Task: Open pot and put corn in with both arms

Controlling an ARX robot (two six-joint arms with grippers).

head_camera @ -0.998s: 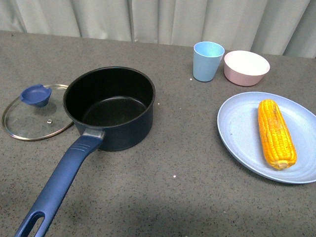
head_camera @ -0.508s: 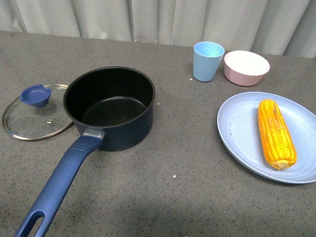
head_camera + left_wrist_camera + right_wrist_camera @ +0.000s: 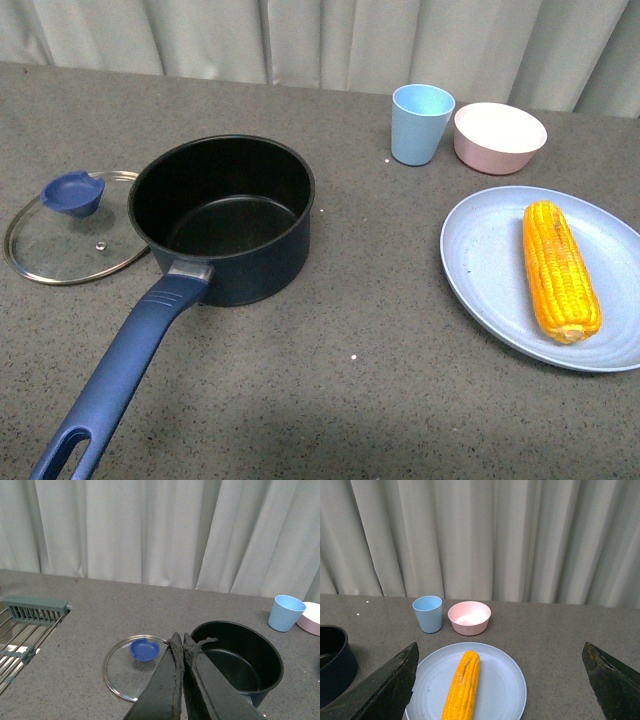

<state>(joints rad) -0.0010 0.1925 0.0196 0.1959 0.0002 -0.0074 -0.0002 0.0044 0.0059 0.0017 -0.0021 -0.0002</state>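
Left hand [image 3: 182,637]: two black fingers [image 3: 165,685] pressed flat together along full length, tips meeting, gripping nothing. Finger surfaces rough, frayed at tips. Hand raised, pointing forward and slightly downward. Right hand [image 3: 499,646]: black fingers [image 3: 385,690] spread wide apart, tips far from each other, gap between them empty. Hand raised, pointing forward.

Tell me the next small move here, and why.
Probably lower the right gripper toward the corn on the blue plate. The glass lid lies on the table beside the pot, which is empty, and the right fingers stand wide open with the corn between them in the wrist view.
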